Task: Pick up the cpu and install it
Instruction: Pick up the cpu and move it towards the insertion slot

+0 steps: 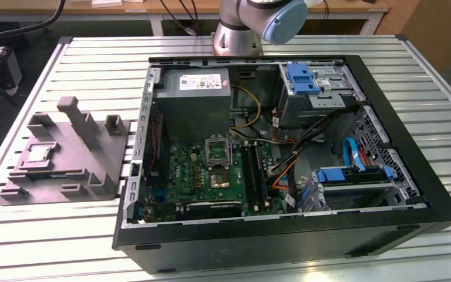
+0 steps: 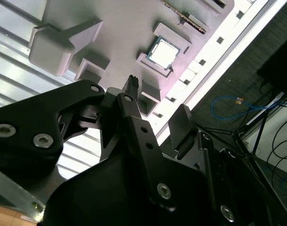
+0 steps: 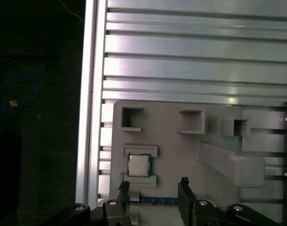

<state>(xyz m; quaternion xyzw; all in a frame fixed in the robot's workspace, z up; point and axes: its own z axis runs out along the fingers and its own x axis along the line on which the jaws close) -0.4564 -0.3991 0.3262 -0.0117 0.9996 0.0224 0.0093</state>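
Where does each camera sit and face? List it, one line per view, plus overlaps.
Exterior view: off the arm, above, looking down on the table, open computer case and grey holder; the arm shows at the far side.
First wrist view: on the wrist, facing straight down past the open claw onto the cpu.
Second wrist view: on the wrist, slanting along the claw toward that cpu.
Shared: the cpu seated in the holder.

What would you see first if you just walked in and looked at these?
The big black computer case lying open on the slatted table, green board and wires showing, grabs the eye first. Next, the small shiny chip sits in a grey holder at the exterior view's left of the case. In both wrist views the black jaws stand open near it, holding nothing.
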